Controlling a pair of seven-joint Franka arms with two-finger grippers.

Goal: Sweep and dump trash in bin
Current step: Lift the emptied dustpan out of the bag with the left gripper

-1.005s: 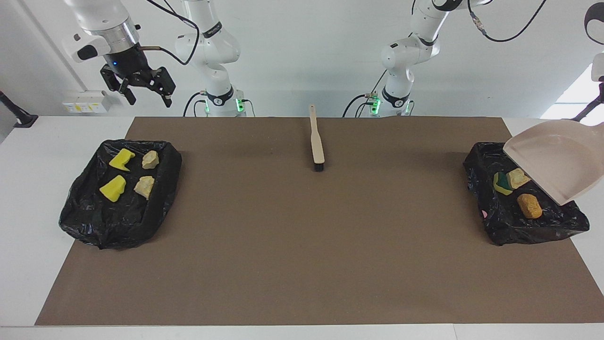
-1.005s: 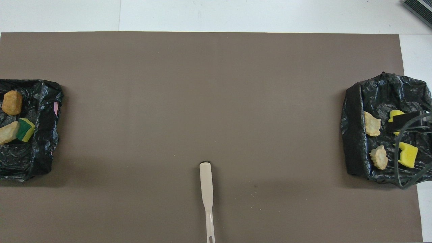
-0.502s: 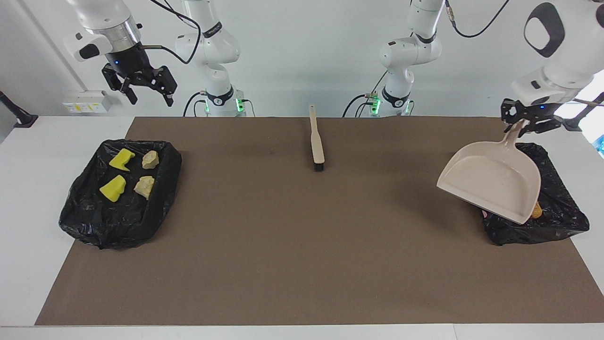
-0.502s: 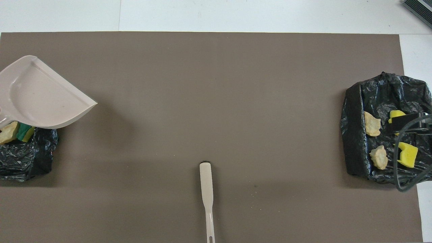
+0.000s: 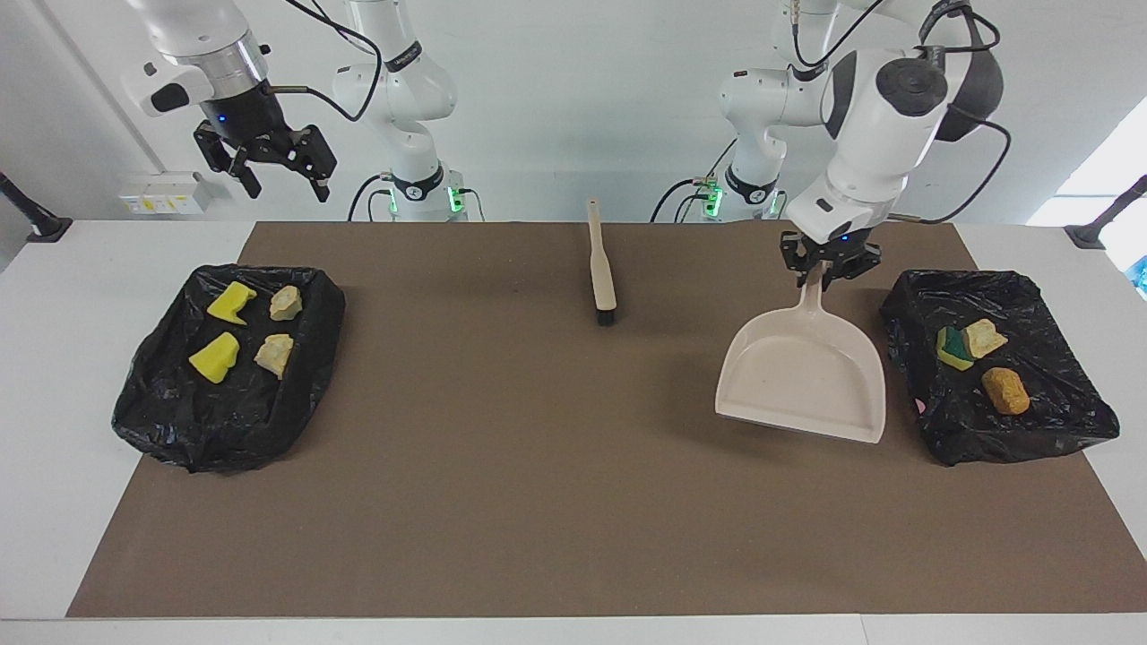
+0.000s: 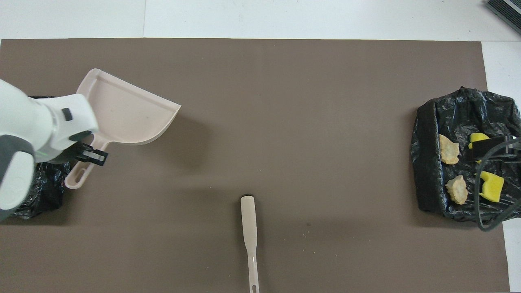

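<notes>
My left gripper (image 5: 826,269) is shut on the handle of the beige dustpan (image 5: 802,376), which hangs tilted over the brown mat beside the black-lined bin (image 5: 1057,421) at the left arm's end. That bin holds trash: a green-backed sponge (image 5: 952,348), a pastry piece (image 5: 984,338) and a golden bun (image 5: 1005,391). In the overhead view the dustpan (image 6: 126,110) shows empty. My right gripper (image 5: 278,175) waits open, high over the other bin (image 5: 224,421), which holds two yellow sponge wedges (image 5: 231,303) and two pastry pieces (image 5: 274,354).
A beige brush (image 5: 601,269) lies on the mat (image 5: 573,502) midway between the arms' bases, its bristle end pointing away from the robots. In the overhead view the brush (image 6: 249,228) runs to the bottom edge. A cable loops over the bin at the right arm's end.
My left arm swung the dustpan off the bin at its end and toward the table's middle, uncovering the trash there. The right gripper has stayed about where it was.
</notes>
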